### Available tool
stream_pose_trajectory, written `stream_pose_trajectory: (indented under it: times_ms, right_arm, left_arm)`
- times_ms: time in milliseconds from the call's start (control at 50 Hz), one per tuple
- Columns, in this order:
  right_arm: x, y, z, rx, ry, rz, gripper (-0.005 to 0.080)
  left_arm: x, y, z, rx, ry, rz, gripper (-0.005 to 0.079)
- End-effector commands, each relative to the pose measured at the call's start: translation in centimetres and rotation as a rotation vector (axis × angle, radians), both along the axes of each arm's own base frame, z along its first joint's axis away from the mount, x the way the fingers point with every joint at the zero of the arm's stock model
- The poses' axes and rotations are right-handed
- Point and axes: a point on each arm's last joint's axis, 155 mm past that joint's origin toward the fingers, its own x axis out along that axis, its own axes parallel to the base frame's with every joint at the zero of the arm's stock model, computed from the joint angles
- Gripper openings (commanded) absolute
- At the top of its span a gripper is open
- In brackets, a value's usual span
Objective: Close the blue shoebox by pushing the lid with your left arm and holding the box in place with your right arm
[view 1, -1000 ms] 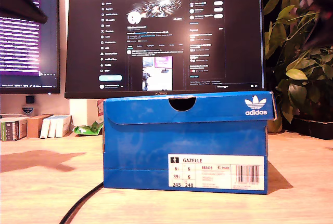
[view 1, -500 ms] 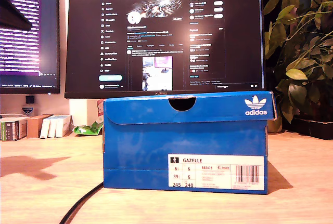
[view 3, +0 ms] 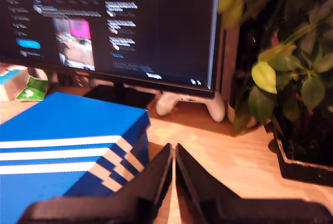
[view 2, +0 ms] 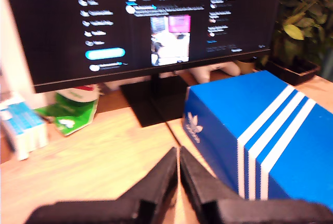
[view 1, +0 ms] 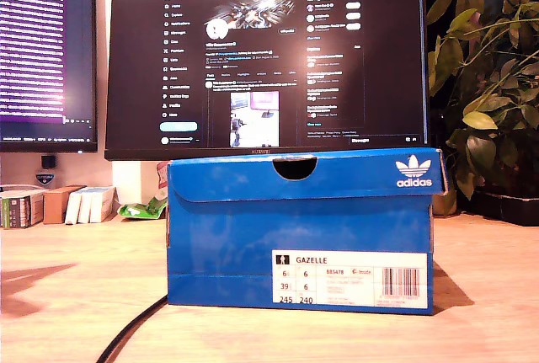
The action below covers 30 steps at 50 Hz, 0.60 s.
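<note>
While the exterior view shows only the shoebox (view 1: 301, 228), wrist views show my first gripper (view 2: 178, 157) and my second gripper (view 3: 173, 154) closed.

My first gripper (view 2: 178, 164), jaws together, hangs beside the blue shoebox (view 2: 250, 130), lid (view 2: 244, 102) down

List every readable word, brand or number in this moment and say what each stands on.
"adidas" with trefoil: lid of the blue shoebox.
"GAZELLE": white label on the shoebox front.
"6", "6", "39", "6", "245", "240": same label.
"HUAWEI": monitor lower bezel, barely legible.
Screen text, label fine print, barcode digits: too small to read.
</note>
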Motion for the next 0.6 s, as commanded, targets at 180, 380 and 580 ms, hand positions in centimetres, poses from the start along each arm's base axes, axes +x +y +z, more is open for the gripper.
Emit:
stream_pose_trajectory:
  times_ms: [180, 380, 580]
  right_arm:
    - [-1.5, 0.0, -0.2, 0.004, -0.032, -0.006, -0.0011]
    - [-2.9, 0.1, 0.4, 0.011, -0.069, -0.012, -0.0011]
    - [-3.9, 0.1, 0.4, 0.08, -0.04, -0.024, -0.0011]
  left_arm:
    - [-1.1, 0.9, -0.8, -0.001, -0.011, 0.041, -0.0011]
    - [-2.0, 0.9, -1.1, -0.002, -0.005, 0.048, -0.0011]
    - [-2.8, 0.7, -1.8, -0.15, 0.119, 0.084, -0.0011]
